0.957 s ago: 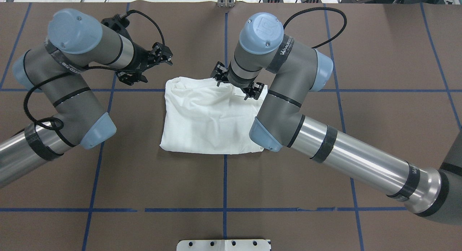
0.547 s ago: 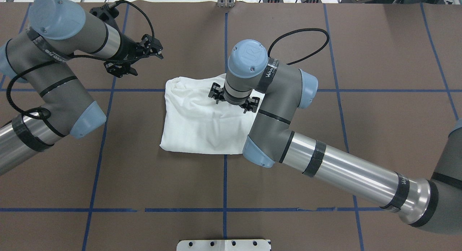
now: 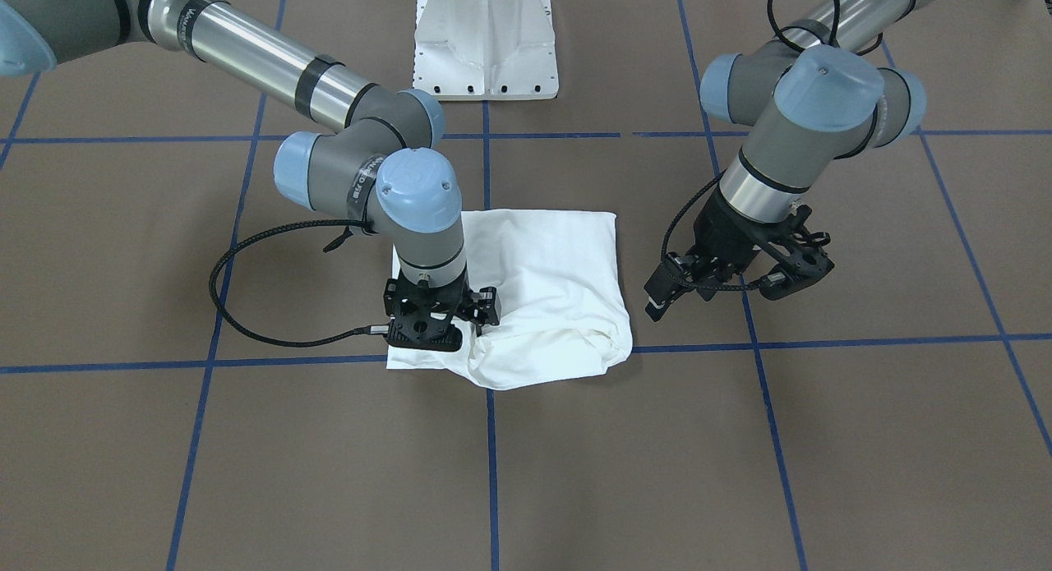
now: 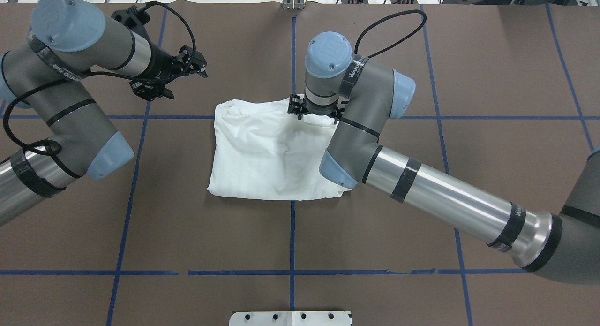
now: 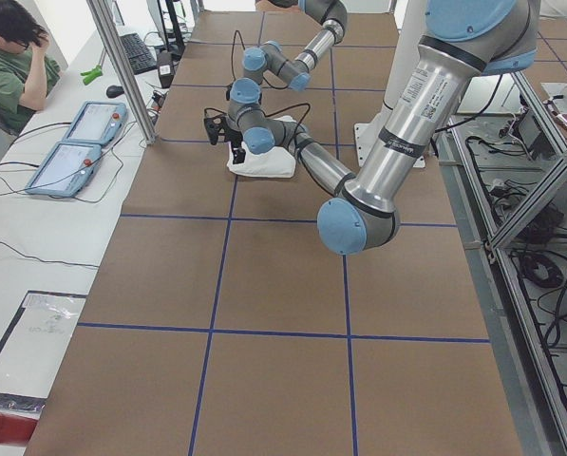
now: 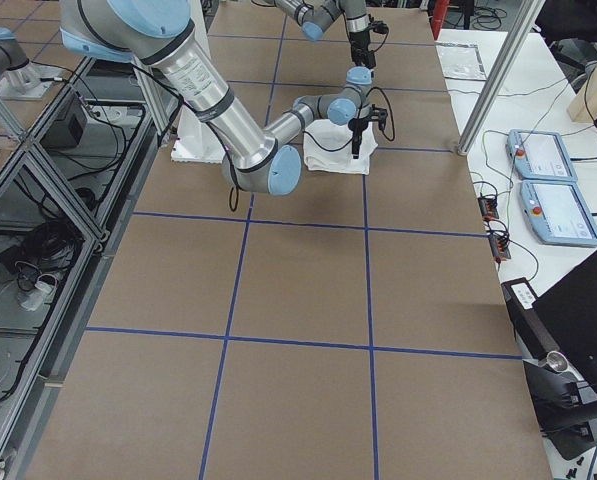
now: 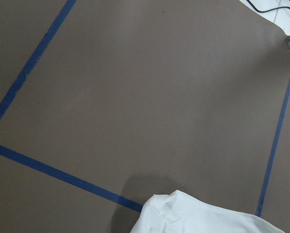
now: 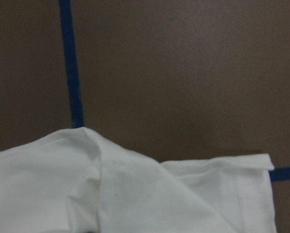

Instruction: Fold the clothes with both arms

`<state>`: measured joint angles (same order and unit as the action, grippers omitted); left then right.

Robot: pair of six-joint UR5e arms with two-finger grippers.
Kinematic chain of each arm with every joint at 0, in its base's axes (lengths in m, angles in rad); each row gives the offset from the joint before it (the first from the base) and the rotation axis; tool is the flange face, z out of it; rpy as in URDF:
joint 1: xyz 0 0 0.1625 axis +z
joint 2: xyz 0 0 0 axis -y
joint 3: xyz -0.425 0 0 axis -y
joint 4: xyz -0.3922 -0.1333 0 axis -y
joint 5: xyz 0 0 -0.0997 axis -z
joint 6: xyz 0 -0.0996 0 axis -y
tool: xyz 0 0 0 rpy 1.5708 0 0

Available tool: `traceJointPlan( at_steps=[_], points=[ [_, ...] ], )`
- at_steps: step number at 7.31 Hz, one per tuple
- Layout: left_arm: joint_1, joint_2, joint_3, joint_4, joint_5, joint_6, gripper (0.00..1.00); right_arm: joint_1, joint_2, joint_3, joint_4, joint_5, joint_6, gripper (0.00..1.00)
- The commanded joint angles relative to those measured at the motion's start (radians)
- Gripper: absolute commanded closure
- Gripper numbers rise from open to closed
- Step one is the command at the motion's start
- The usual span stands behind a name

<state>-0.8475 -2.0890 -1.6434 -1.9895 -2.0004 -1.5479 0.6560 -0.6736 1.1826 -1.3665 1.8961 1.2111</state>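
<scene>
The white shirt (image 4: 262, 152) lies folded into a rough rectangle at the table's middle, also seen in the front view (image 3: 546, 275). Its printed text, collar and label are hidden. My right gripper (image 4: 313, 112) points straight down at the shirt's far right corner, and its jaws look spread in the front view (image 3: 442, 334). A raised fold of cloth sits beside it. The right wrist view shows that corner (image 8: 135, 194) at the bottom. My left gripper (image 4: 199, 67) is open and empty, raised over bare table off the shirt's far left corner (image 3: 793, 275).
The brown table cover carries a grid of blue tape lines (image 4: 292, 232). The white pedestal base (image 3: 485, 45) stands on the near side of the shirt. An operator (image 5: 8, 57) sits beyond the table's far side beside two control tablets (image 5: 79, 142).
My right gripper dipped toward the shirt's middle, then returned to its far right corner. My left arm drew back to the left and away from the shirt.
</scene>
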Motion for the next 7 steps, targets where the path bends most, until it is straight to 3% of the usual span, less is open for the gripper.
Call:
traceJointPlan(
  at_steps=[1,5,7],
  points=[
    [0.002,-0.003,-0.006,0.0,-0.017,-0.004,0.0,0.106,-0.003,-0.049,-0.003,0.012,-0.167,0.01],
    [-0.001,0.0,-0.006,-0.011,-0.034,0.018,0.0,0.206,-0.021,-0.034,-0.068,0.049,-0.292,0.0],
    [-0.063,0.06,-0.015,-0.009,-0.029,0.299,0.0,0.301,-0.117,0.036,-0.071,0.098,-0.446,0.0]
  ],
)
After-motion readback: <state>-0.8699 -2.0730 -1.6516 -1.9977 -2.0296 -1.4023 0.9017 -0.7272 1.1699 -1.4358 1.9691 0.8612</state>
